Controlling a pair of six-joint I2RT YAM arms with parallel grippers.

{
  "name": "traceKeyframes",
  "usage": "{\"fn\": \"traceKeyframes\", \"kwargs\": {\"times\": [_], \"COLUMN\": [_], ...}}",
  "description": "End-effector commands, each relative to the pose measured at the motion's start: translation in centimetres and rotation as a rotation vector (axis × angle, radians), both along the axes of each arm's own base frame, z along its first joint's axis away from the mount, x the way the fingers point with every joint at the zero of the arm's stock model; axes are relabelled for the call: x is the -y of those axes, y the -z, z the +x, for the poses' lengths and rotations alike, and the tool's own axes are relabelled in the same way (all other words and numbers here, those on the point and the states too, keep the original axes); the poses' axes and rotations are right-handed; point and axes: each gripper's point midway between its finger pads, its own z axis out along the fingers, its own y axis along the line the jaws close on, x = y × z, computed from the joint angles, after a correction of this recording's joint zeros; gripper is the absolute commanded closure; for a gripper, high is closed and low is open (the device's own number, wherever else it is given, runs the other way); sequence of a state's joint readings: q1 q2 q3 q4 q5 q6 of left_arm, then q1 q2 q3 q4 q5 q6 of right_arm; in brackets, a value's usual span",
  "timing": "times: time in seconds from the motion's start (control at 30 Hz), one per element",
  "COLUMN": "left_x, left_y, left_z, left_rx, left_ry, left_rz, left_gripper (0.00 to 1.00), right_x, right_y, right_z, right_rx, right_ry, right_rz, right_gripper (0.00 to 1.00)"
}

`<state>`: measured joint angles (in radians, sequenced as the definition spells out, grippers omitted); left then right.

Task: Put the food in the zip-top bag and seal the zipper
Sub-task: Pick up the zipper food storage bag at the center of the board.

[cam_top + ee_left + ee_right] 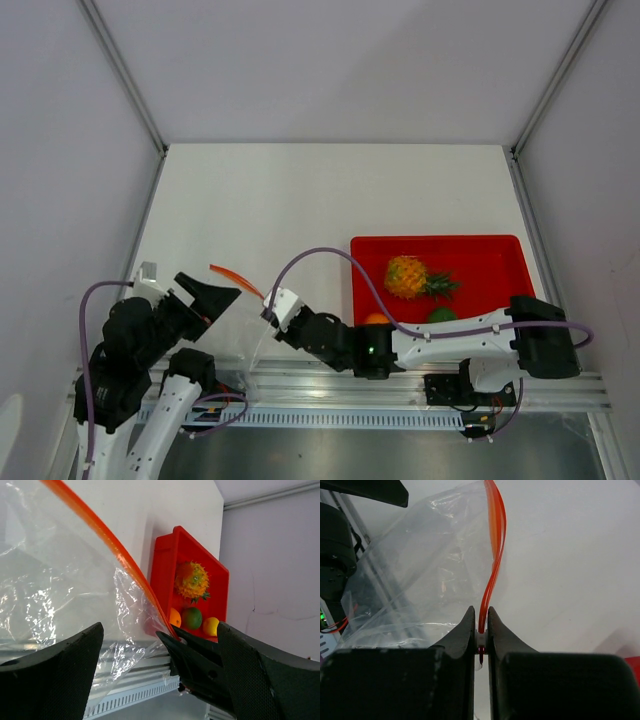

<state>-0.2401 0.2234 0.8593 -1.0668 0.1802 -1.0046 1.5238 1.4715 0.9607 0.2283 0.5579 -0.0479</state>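
Note:
The clear zip-top bag (235, 325) hangs between my two grippers, with no food showing in it. My right gripper (272, 310) is shut on one end of the orange-red zipper (496, 535), as its wrist view (480, 611) shows. My left gripper (212, 296) is open, its jaws wide apart, short of the bag's film (60, 590) and zipper (110, 545). The pineapple (407, 276), the orange ball (376, 319) and the green fruit (441, 315) lie in the red tray (480, 255). The lemon (210, 626) shows only in the left wrist view.
The red tray stands at the right, just behind my right arm's forearm (450, 345). The aluminium base rail (330, 385) runs along the near edge under the bag. White walls with metal posts enclose the table.

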Motion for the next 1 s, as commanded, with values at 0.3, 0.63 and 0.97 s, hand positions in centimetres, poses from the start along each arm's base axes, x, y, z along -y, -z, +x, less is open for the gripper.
{"fn": "traceKeyframes", "kwargs": {"times": [0.3,0.63,0.97], "left_x": [-0.5,0.0,1.5], "left_y": [2.6,1.9,1.4], "left_z": [-1.6,-0.8,0.0], "left_rx": [-0.260,-0.346,-0.337], "left_ry": [-0.112,-0.137,-0.050], "left_rz": [-0.077,-0.107,-0.123], "left_gripper": [0.05,0.00,0.01], "right_x": [0.5,0.8,1.6], "right_y": [-3.5,-4.8,-7.6], "right_z": [-2.0,-4.7,-6.1], "right_rx": [0.189,0.286,0.371], "right_ry": [0.071,-0.001,0.009], "right_rz": [0.041,0.000,-0.017], "right_gripper": [1.00,1.00,1.00]}}
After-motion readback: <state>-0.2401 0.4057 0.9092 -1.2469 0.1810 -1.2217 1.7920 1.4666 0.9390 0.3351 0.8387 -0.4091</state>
